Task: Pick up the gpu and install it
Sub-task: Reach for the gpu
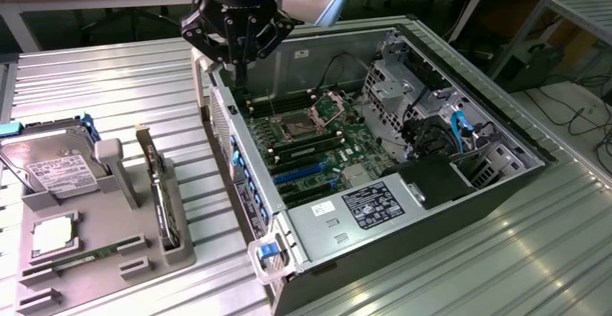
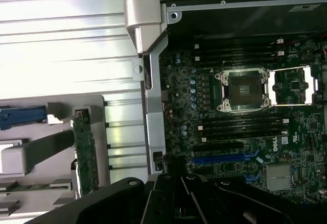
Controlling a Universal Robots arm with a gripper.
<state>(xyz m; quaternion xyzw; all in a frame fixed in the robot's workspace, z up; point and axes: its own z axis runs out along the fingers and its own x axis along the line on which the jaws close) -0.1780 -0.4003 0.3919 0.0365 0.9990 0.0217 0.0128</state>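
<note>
Shows a ribbed metal table with a grey holder at its left edge in the exterior view. Holds, from the holder's left edge inward, a boxy hard drive propped upright, a square silver chip lying flat near the front, and a narrow green memory stick in a slot beside it. Carries the gpu on edge in a long slot along the holder's right edge, upright, bracket end toward the table's far edge, untouched and not yet installed. Places the gripper to the exterior view's right of the holder, above the near wall of the open computer case at its far corner, well apart from the gpu; jaws clenched together, grasping nothing. Presents, inside the case, the motherboard with a bare processor socket and blue expansion slots toward the table's front edge.
</note>
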